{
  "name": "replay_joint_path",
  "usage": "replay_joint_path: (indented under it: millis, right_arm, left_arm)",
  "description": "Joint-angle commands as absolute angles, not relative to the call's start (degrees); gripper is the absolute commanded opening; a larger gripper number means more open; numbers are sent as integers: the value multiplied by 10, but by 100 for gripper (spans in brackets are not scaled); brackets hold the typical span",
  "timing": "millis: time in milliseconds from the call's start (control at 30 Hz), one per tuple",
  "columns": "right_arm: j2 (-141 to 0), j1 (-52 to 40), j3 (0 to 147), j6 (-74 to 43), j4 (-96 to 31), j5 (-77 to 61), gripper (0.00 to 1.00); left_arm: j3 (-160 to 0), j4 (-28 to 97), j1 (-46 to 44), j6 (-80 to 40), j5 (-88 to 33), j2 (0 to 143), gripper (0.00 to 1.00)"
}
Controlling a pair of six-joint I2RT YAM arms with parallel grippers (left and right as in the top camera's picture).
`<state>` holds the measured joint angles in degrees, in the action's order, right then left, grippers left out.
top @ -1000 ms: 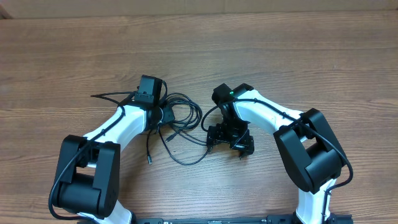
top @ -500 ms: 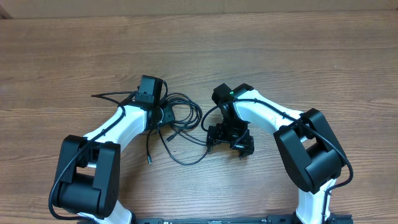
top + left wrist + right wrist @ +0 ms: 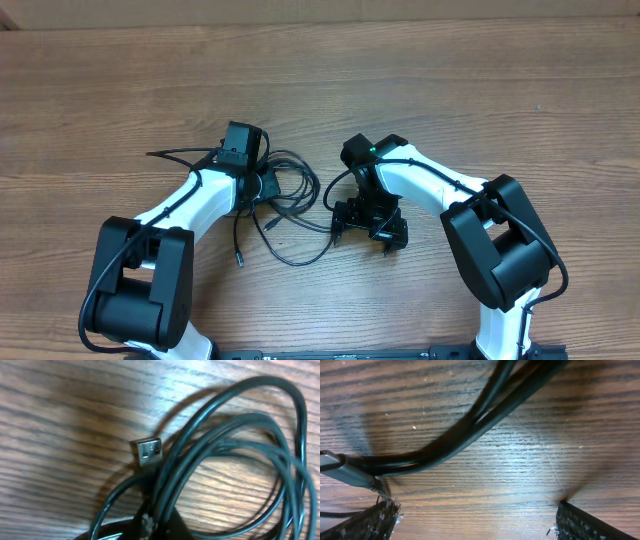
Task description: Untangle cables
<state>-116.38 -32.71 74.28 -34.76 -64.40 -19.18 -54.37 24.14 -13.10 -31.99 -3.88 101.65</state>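
Observation:
A tangle of thin black cables (image 3: 290,190) lies on the wooden table between the two arms, with one loop trailing toward the front (image 3: 300,255). My left gripper (image 3: 262,186) sits at the tangle's left edge. In the left wrist view its jaws (image 3: 150,527) are shut on a bundle of the cable strands (image 3: 220,455), beside a silver USB plug (image 3: 149,451). My right gripper (image 3: 364,238) is just right of the tangle, low over the table. Its fingers (image 3: 475,525) are wide apart with bare wood between them. Cable strands (image 3: 485,415) and a grey plug (image 3: 345,471) lie beyond its fingertips.
A loose cable end with a small plug (image 3: 239,258) lies near the left arm's forearm. The thicker arm wire (image 3: 175,155) sticks out to the left of the left wrist. The wooden table (image 3: 480,90) extends behind both arms.
The strands by my left gripper have shifted slightly. Both arms have stayed almost still.

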Motion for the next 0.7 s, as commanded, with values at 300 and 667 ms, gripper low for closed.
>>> replay_joint_path:
  millis: [300,667]
  right_arm:
    - [-1197,-331,724,-326,-602,-196,100]
    - [-1197,-331,724,-326,-602,-194,100]
  left_arm:
    - [-535,247,-127,-216,-111,1036,4]
    - [-606,296,-107,-193,-237,1034,30]
